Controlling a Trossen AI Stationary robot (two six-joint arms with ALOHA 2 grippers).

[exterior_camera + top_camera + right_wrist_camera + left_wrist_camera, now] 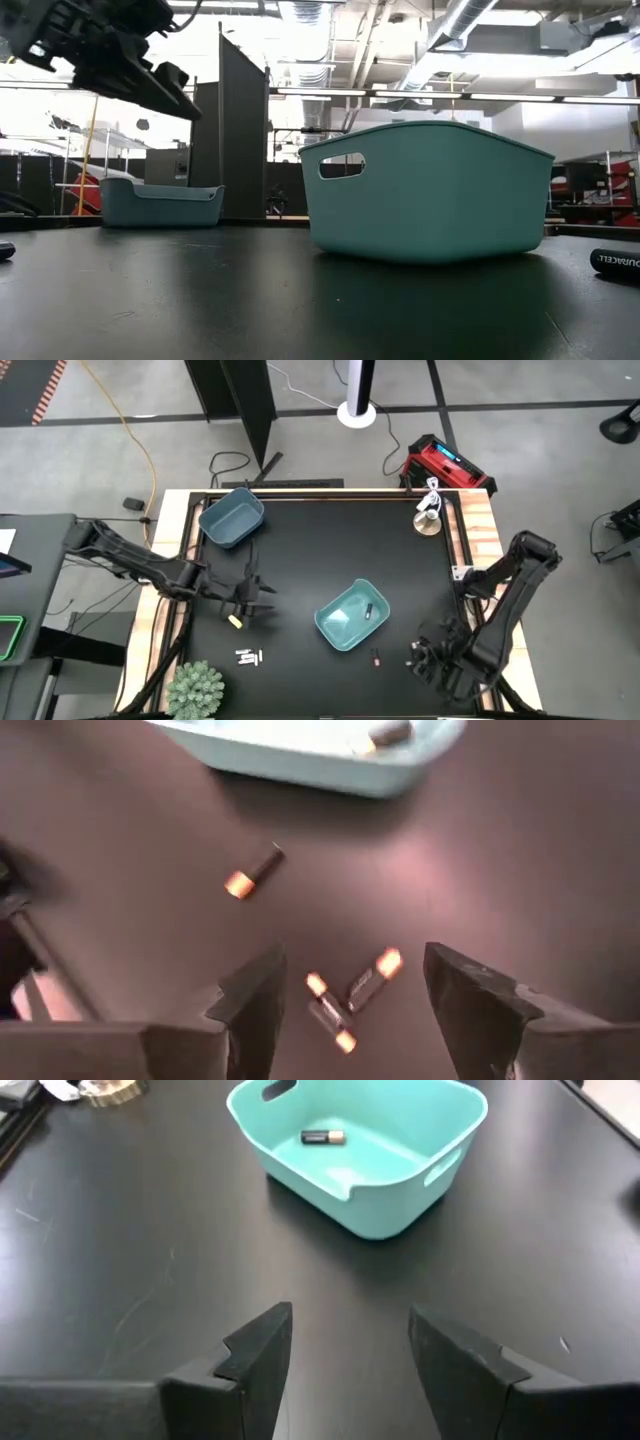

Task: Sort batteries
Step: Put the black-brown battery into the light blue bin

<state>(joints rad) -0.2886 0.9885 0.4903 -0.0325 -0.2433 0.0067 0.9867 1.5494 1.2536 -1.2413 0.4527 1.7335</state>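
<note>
My left gripper (pixel 250 600) hovers open over the table's left-middle, above bare tabletop; in the left wrist view its fingers (pixel 350 1350) have nothing between them. Ahead of it stands a teal bin (pixel 365 1155) with one dark battery (pixel 323 1138) lying inside on its floor. My right gripper (pixel 425 655) is open near the right front corner. Two dark batteries (pixel 330 1015) (pixel 370 978) lie on the table between its fingers (pixel 350 1010), untouched. A third dark battery (pixel 252 875) lies toward the bin. A few white batteries (pixel 248 657) lie near the front left.
A second blue bin (pixel 231 517) sits at the far left corner. A green plant (pixel 195 690) stands at the front left edge, and a silvery roll (pixel 428 522) lies at the far right. A small yellow object (pixel 235 621) is on the left gripper.
</note>
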